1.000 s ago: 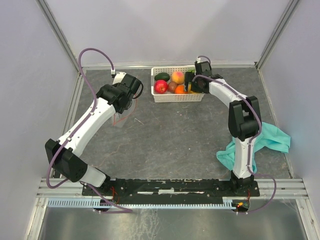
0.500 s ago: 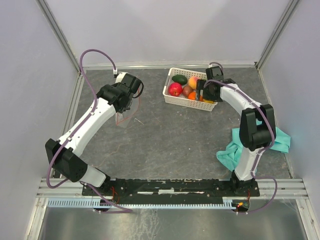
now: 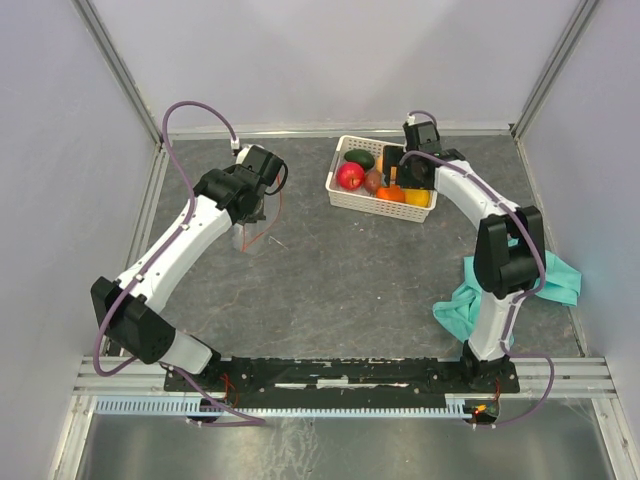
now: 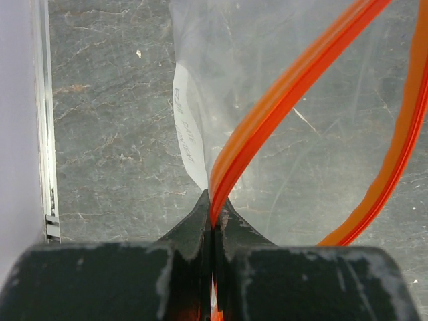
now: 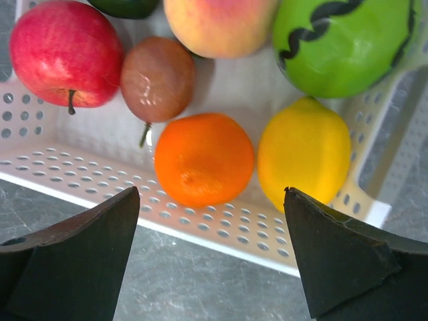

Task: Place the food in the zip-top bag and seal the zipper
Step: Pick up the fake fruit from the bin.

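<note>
Dark grey, stone-veined tabletop [image 3: 340, 280] is filling the floor of the cell, and pale lilac-grey walls [image 3: 330, 60] are enclosing it on three sides. A slotted metal rail [image 3: 340, 372] is running along the near edge, carrying both arm bases. A teal cloth [image 3: 545, 280] is lying crumpled at the right side, beside the right arm.

The left gripper [image 4: 212, 217] is hanging over the left-centre of the table with its fingers pressed together, pinching the zipper [image 4: 281, 100]. The zip-top bag [image 4: 221, 67] is dangling below it, its mouth gaping in a loop, with a white label [image 4: 187, 134] showing through the plastic.

The right gripper [image 5: 211, 200] is hovering over the right end of a white perforated basket [image 5: 200, 234] near the back wall, fingers spread wide and gripping nothing. All the food is sitting in that basket, well apart from the bag: red apple [image 5: 63, 53], brown fruit [image 5: 157, 77], orange [image 5: 204, 159], lemon [image 5: 304, 157], striped melon [image 5: 348, 43], peach [image 5: 217, 23] and avocado [image 5: 124, 7].
</note>
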### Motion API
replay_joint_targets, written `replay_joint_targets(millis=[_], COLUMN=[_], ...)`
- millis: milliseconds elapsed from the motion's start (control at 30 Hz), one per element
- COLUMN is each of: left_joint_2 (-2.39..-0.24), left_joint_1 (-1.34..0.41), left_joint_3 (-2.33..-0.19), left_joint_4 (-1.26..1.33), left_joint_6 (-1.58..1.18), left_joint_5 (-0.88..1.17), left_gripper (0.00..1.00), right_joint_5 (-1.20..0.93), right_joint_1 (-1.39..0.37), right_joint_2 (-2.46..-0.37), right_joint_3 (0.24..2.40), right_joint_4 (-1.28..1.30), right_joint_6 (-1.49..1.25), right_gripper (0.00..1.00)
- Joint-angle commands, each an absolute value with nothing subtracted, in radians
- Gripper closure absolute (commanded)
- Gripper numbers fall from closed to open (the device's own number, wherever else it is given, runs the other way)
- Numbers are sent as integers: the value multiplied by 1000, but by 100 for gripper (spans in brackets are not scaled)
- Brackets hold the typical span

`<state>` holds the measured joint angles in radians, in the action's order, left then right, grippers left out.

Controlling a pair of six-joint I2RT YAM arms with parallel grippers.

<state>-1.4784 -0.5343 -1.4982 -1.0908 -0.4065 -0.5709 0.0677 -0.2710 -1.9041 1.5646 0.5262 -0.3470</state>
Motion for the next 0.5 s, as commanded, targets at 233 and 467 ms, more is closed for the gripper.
replay_joint_targets(millis=[233,467], left_joint_2=[-1465,-1462], left_joint_1=[-531,-531], left_joint_3=[-1514,-1506], left_joint_4=[-1062,-1062], left_joint_6=[-392,-403], left_joint_5=[-515,-493], left_gripper=[97,97], right_joint_5=[103,97], right_joint_1=[-317,-318], right_joint_2=[-2051,-2123], right_joint_3=[1692,1700], right_joint_4=[487,519], right_joint_6=[-351,-339], right_gripper=[3,4])
